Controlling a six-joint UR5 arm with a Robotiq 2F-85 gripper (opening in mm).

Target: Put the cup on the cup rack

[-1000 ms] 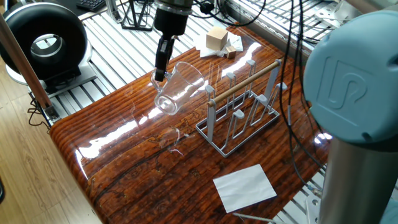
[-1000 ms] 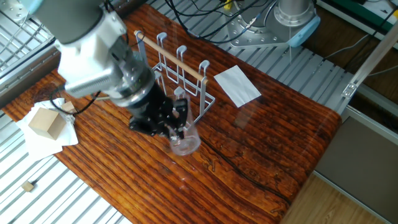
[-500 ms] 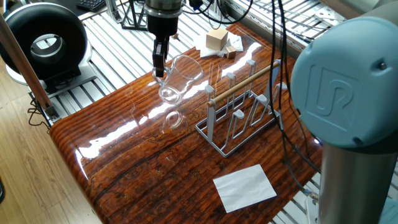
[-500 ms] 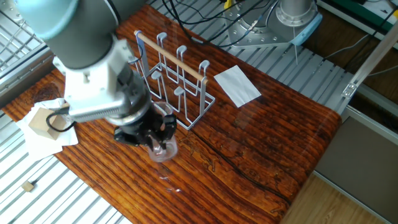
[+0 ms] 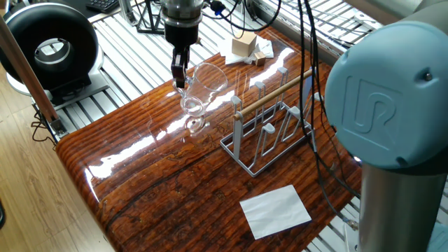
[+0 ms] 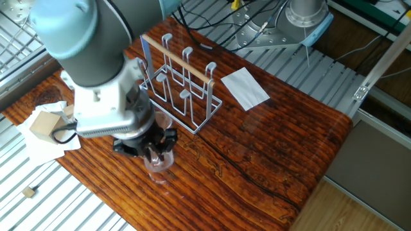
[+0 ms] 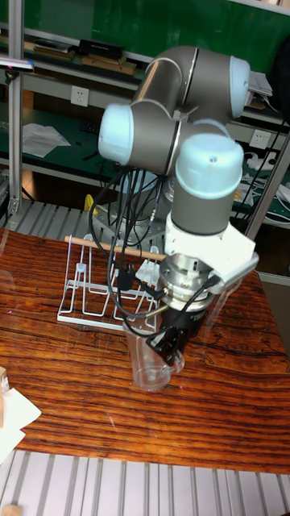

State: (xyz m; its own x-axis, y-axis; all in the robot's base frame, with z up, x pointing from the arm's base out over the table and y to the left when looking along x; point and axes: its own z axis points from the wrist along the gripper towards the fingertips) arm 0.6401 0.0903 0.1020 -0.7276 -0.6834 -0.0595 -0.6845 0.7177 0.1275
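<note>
Over the wood-grain bench (image 5: pixel 154 189) the big grey-and-blue arm (image 7: pixel 193 161) reaches down, its pincer (image 5: pixel 180 75) clamped on the handle of the cup (image 5: pixel 199 87). Next in size, the cup rack (image 5: pixel 269 126) stands upright on the bench, wooden rod across its top, every peg bare. Just beside the rack's near end hangs the cup, clear glass, tilted in one fixed view with its mouth up and away from the pincer and its base low over the wood; whether the base touches the bench I cannot tell. From the tall fixed view the cup (image 7: pixel 151 355) sits in front of the rack (image 7: pixel 105 294), apart from it. A white sheet of paper (image 5: pixel 276 210) lies flat past the rack, and a small wooden block (image 5: pixel 244 44) rests on paper at the far edge
</note>
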